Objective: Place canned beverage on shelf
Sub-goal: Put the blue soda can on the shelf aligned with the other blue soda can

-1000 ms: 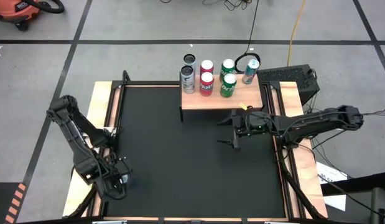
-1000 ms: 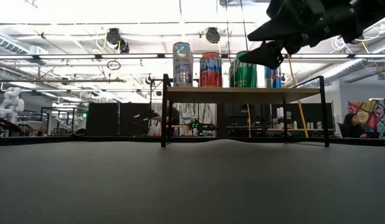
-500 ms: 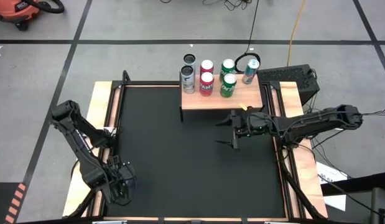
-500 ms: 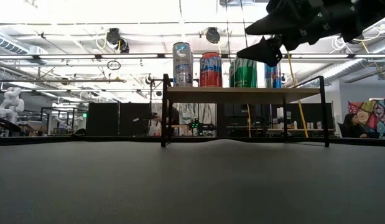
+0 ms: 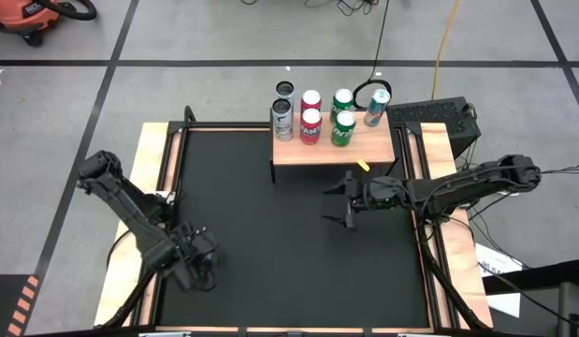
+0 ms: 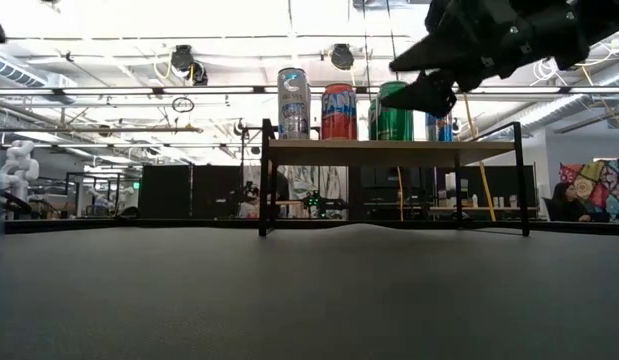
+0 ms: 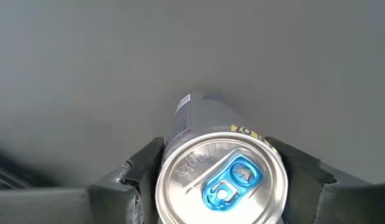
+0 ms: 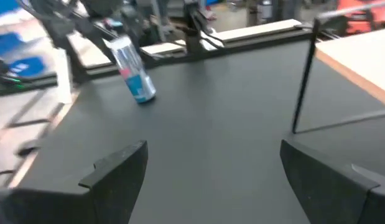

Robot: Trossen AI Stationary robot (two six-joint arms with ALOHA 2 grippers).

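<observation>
Left pincer (image 7: 220, 186) grips a silver can (image 7: 220, 168) with a blue tab, one finger (image 7: 139, 171) on each side, at the black desk's (image 5: 270, 234) near-left corner, well apart from the shelf (image 5: 331, 150). Right pincer (image 5: 338, 204) hangs released and empty just in front of the shelf, which carries seven upright cans (image 5: 311, 124).

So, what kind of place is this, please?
Probably a robotics lab or workshop: exposed ceiling ducts, other dark equipment racks behind the table, and a shop vacuum on the floor.
</observation>
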